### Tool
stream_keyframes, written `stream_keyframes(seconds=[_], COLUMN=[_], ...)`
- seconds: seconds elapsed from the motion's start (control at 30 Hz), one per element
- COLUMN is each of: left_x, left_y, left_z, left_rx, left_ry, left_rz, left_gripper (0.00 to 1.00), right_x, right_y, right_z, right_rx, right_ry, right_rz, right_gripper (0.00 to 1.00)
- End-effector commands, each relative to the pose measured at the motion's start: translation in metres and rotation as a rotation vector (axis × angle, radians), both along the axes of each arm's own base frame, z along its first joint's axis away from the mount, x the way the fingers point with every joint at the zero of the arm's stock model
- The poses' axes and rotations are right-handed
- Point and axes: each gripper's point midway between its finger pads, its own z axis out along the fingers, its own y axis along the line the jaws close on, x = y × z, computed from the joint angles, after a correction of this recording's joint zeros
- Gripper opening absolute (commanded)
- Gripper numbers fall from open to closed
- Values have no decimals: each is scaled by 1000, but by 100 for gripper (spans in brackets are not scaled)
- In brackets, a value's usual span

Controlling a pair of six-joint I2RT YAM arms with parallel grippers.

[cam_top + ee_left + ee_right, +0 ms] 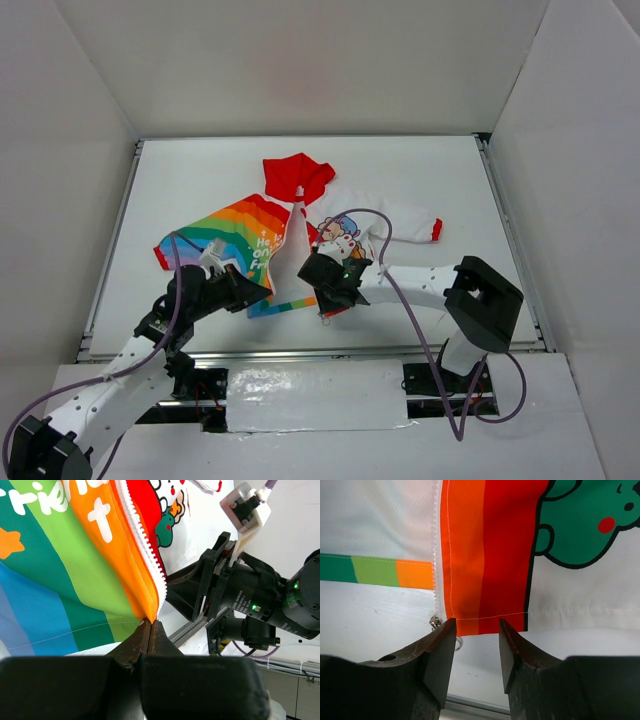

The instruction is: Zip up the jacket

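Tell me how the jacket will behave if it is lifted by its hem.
Probably floppy: the jacket lies flat with its front flap folded over. Likely light: the left gripper pinches just a hem corner and the fabric curves up.

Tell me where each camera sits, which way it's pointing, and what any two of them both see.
Top external: above and behind the bases, looking down at the table and jacket; both arms show.
Left wrist: on the left arm, looking past the left hand, shut on the rainbow hem, toward the right arm.
Right wrist: low at the hem; the right hand is open, with the zipper pull beside it.
Shared: both wrist views show the zipper teeth beside the orange stripe.
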Motion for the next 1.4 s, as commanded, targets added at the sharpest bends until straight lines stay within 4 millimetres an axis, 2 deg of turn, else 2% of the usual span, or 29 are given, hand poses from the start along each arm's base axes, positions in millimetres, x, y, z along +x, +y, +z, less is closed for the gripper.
stream_keyframes(seconds=[0.0, 0.17, 0.33, 0.63, 0.83, 0.93, 1.0, 1.03, 1.13, 1.17, 1.3, 1.33, 1.37], left_x=[1, 2, 2, 0, -1, 0, -2, -2, -3, -3, -1, 2, 2], left_y=[-3, -4, -5, -3, -1, 0, 2, 2, 1, -1, -7, -10, -12], left_z=[11, 9, 10, 7, 4, 8, 4, 4, 0, 3, 5, 12, 16], left_rx=[-4, 1, 4, 10, 10, 10, 23, 24, 20, 6, -28, -55, -71], left_ry=[-45, -44, -48, -48, -42, -58, -44, -42, -33, -40, -56, -87, -99], left_rz=[-30, -37, -44, -39, -34, -26, -22, -22, -29, -37, -53, -55, -63], left_gripper=[0, 0, 0, 0, 0, 0, 0, 0, 0, 0, 0, 0, 0], right_x=[3, -4, -9, -10, -14, -19, -19, -20, -23, -24, -23, -18, -16], right_y=[3, 7, 7, 6, 7, 9, 9, 9, 14, 23, 39, 48, 51], right_z=[6, 2, -10, -22, -35, -39, -39, -38, -33, -28, -6, 13, 20], right_rx=[-18, 9, -4, -22, -36, -22, -13, -6, 45, 95, 248, 322, 359], right_ry=[-24, -3, 28, 37, 73, 89, 89, 89, 96, 99, 64, 23, 2], right_rz=[12, 28, 37, 26, 37, 42, 39, 39, 45, 57, 44, 43, 40], right_gripper=[47, 48, 51, 49, 39, 27, 7, 1, 0, 0, 0, 0, 0])
